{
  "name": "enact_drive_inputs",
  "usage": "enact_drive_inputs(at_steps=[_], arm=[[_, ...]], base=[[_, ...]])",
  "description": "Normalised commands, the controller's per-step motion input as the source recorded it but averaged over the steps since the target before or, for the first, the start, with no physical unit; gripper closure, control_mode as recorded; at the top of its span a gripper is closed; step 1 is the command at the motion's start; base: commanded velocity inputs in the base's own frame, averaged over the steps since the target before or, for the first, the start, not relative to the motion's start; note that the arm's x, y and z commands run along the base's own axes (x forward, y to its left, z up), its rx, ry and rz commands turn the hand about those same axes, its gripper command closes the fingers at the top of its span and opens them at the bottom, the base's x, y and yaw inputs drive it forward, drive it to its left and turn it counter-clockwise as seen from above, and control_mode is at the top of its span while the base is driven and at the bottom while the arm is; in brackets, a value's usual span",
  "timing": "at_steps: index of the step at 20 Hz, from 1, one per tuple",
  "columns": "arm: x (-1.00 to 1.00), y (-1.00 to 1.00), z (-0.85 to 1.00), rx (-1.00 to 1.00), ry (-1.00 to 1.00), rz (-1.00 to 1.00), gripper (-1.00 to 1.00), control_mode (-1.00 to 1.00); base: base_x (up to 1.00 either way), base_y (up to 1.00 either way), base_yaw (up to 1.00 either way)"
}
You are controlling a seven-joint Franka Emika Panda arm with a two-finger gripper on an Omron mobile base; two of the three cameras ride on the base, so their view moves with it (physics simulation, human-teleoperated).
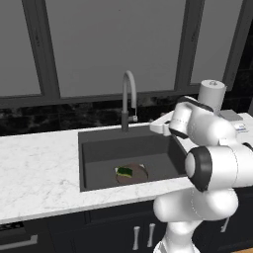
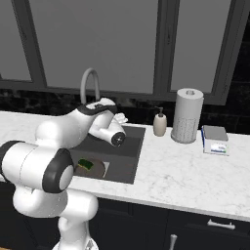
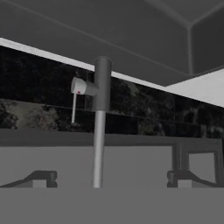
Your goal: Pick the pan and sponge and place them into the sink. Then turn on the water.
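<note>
Pan [image 1: 132, 174] lying on the floor of the sink [image 1: 99, 153], near the front wall, roughly mid-width. Green sponge [image 1: 124, 171] resting on the pan's left part, seen too from the right side as a green patch on the dark disc [image 2: 91, 168]. Gripper [image 3: 111, 183] wide open, fingertips [image 3: 41, 178] spread far apart, nothing between them, nothing held. Faucet [image 3: 99, 131] straight ahead of the hand, turned upside down in the hand view, dark base above, grey stem running down between the tips, white side lever [image 3: 78, 87] jutting left. Gooseneck [image 1: 128, 94] rising at the sink's back edge, no water running. Soap bottle [image 2: 159, 122], paper towel roll [image 2: 186, 115] and a small box [image 2: 214, 140] standing along the counter's back edge, right of the sink.
</note>
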Motion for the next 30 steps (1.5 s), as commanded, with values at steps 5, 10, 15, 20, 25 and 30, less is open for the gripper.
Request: enact_drive_inputs(at_steps=[5, 10, 15, 20, 25, 30], arm=[[0.29, 0.04, -0.15, 0.04, 0.01, 0.00, -1.00, -1.00], [0.22, 0.09, -0.07, 0.07, 0.01, 0.00, -1.00, -1.00], [0.14, 0.17, 0.00, 0.09, 0.00, 0.00, -1.00, -1.00], [0.24, 0.09, 0.00, 0.07, 0.00, 0.00, -1.00, -1.00], [0.40, 0.00, 0.00, 0.01, 0.00, 0.00, -1.00, -1.00], [0.28, 0.00, -0.01, 0.00, 0.00, 0.00, -1.00, -1.00]], base=[[0.00, 0.00, 0.00], [0.00, 0.00, 0.00], [0.00, 0.00, 0.00], [0.00, 0.00, 0.00], [0.00, 0.00, 0.00], [0.00, 0.00, 0.00]])
